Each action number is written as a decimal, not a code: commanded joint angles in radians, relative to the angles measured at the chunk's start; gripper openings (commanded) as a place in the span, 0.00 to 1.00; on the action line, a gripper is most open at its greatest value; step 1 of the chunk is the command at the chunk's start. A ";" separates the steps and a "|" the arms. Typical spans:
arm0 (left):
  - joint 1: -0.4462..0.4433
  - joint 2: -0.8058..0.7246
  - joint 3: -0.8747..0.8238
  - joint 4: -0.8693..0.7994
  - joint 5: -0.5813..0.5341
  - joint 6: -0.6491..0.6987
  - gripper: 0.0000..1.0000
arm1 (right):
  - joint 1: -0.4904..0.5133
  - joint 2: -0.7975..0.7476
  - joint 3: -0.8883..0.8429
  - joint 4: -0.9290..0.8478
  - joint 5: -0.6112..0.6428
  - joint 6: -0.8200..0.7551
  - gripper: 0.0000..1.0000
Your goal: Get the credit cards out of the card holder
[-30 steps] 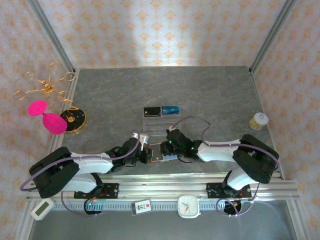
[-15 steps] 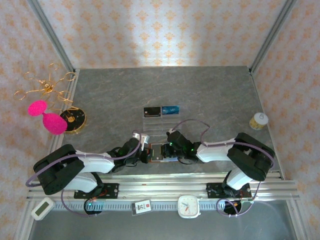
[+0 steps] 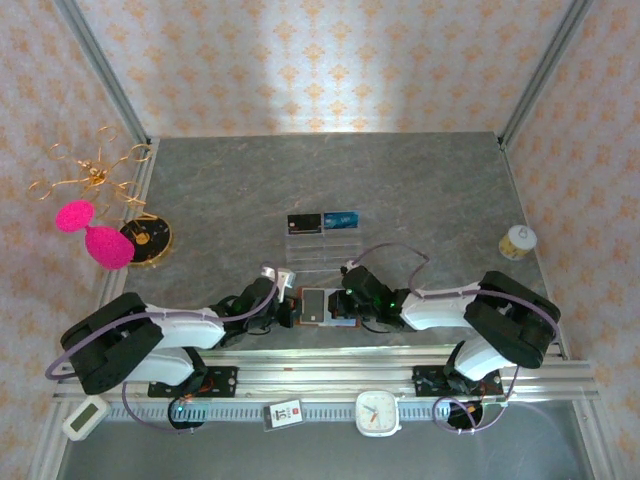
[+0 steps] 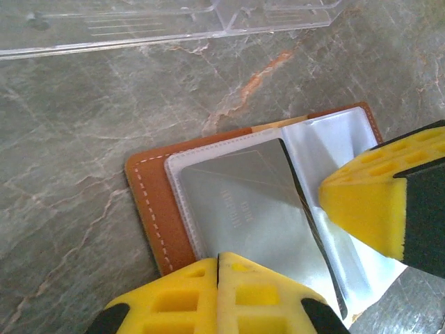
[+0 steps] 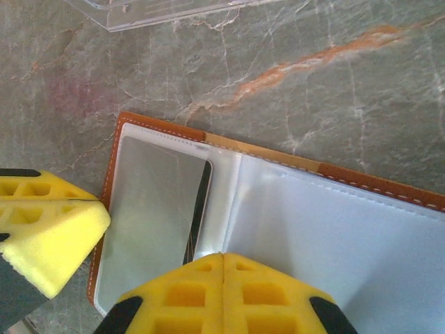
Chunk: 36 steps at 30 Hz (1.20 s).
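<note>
1. Brown leather folding card holder (image 3: pixel 314 306) lies open near the table's six o'clock edge, between the left gripper (image 3: pixel 291 306) and right gripper (image 3: pixel 344 303). A blue plastic card (image 3: pixel 341 220) and a black card (image 3: pixel 304 222) lie toward twelve o'clock.
2. Left wrist: yellow fingers (image 4: pixel 181 303) are pressed together at six o'clock, over the holder's sleeved grey card (image 4: pixel 243 209).
3. Right wrist: jaws are closed tight at six o'clock.

Probably a robot lab booth, aluminium rails (image 3: pixel 320 375), wallpapered panels (image 3: pixel 320 60) (mock-home look), stone-look tabletop (image 3: pixel 420 190)
</note>
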<state>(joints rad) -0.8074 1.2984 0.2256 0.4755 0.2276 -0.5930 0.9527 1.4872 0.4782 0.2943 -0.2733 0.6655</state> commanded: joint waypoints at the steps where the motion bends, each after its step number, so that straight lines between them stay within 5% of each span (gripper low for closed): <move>1: 0.006 -0.064 0.008 -0.068 0.000 0.017 0.00 | 0.001 -0.005 -0.002 0.000 -0.018 0.001 0.03; 6: -0.016 -0.092 0.051 -0.094 -0.010 0.031 0.00 | 0.001 -0.036 0.013 0.010 -0.056 -0.012 0.15; 17: -0.014 0.070 0.054 -0.040 -0.008 0.042 0.00 | 0.001 0.012 0.012 0.021 -0.102 0.040 0.13; 30: -0.044 0.072 0.024 -0.013 0.017 0.013 0.00 | 0.001 0.074 0.037 0.037 -0.128 0.029 0.18; 36: -0.049 0.070 0.015 0.012 0.029 -0.024 0.00 | 0.000 0.082 0.035 0.060 -0.137 0.039 0.05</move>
<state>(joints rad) -0.8314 1.3567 0.2638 0.4908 0.2157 -0.5877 0.9451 1.5326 0.4992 0.3199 -0.3889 0.7033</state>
